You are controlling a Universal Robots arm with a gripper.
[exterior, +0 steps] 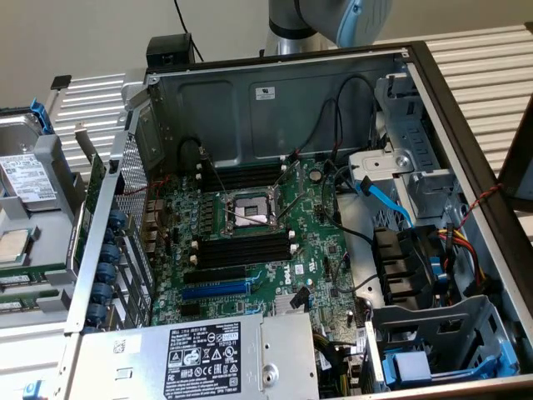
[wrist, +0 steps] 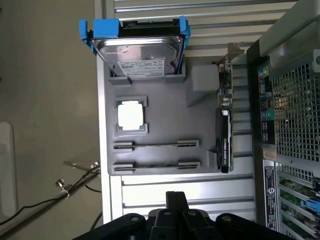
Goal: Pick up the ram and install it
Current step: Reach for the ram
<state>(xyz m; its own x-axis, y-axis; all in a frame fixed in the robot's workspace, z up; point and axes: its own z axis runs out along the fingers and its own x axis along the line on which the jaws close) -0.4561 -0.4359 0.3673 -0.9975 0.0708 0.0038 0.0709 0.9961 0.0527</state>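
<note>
The gripper (wrist: 176, 196) hangs above the slatted table (wrist: 200, 185), its fingers pressed together and holding nothing. Just beyond it lies the grey tray (wrist: 200, 125). There the ram (wrist: 156, 145) stands on its edge in a holder, with a second stick (wrist: 156, 165) just beside it. Further on the tray are the processor chip (wrist: 131, 116) and the hard drive (wrist: 137, 55).

In the exterior view this tray sits at 9 o'clock from the open computer case (exterior: 233, 117). The power supply (exterior: 200, 358) is at 6 o'clock. The motherboard (exterior: 275, 242) with its black memory slots (exterior: 246, 250) is in the middle, and the arm (exterior: 333, 21) is at 12 o'clock.
</note>
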